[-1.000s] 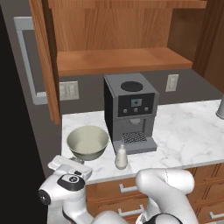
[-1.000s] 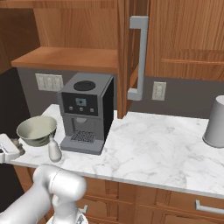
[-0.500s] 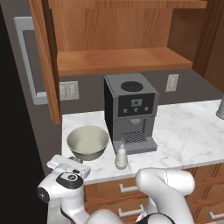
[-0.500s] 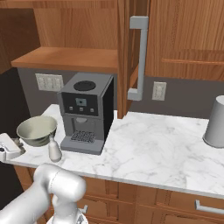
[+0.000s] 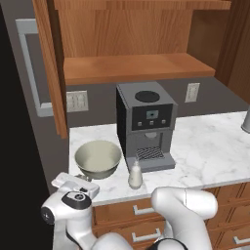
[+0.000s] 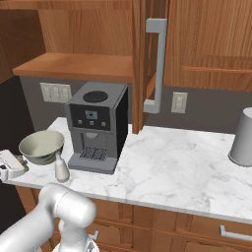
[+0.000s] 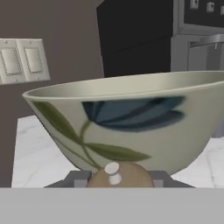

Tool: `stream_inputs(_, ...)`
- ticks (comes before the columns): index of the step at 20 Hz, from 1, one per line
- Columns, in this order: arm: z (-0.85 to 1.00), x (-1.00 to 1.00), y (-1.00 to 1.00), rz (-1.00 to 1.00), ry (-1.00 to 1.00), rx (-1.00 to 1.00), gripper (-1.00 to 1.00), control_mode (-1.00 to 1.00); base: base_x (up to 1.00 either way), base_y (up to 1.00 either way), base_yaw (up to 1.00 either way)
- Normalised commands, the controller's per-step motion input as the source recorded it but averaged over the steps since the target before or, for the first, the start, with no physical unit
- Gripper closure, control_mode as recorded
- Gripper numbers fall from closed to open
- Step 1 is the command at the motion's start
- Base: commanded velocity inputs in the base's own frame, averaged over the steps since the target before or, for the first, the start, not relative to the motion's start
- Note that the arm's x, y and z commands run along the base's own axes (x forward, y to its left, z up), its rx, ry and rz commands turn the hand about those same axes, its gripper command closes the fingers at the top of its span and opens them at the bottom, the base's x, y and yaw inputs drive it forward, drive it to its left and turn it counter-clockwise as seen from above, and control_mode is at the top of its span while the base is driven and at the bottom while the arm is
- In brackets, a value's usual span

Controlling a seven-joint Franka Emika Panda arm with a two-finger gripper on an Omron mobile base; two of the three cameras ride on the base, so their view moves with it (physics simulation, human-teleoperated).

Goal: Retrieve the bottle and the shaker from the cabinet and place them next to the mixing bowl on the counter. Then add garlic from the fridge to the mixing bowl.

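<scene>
My gripper [image 7: 114,180] is shut on the brown shaker [image 7: 124,176], whose pale knob top shows between the fingers. It hovers at the counter's front left corner, just in front of the mixing bowl [image 5: 97,158] [image 6: 42,146] [image 7: 127,122]. The hand [image 5: 73,188] [image 6: 11,165] sits low by the counter edge. The white bottle [image 5: 135,175] [image 6: 61,169] stands upright on the counter [image 5: 210,146], just right of the bowl. The cabinet [image 5: 136,66] is open and its shelf is bare. The garlic and the fridge are out of view.
A grey coffee machine [image 5: 146,124] [image 6: 96,125] stands right behind the bottle, close to the bowl. The open cabinet door [image 5: 51,68] with its grey bar handle hangs above the bowl. A grey canister [image 6: 243,138] stands at the far right of the marble.
</scene>
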Motion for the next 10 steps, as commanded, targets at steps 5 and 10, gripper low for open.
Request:
stream_inputs(5,-0.39,0.03,0.00,0.00,0.00,0.00,1.00,-1.00,0.00,0.00,0.00)
stream_inputs(10,-0.36,0.00,0.00,0.00,0.00,0.00,-1.00,-1.00,0.00,0.00,0.00)
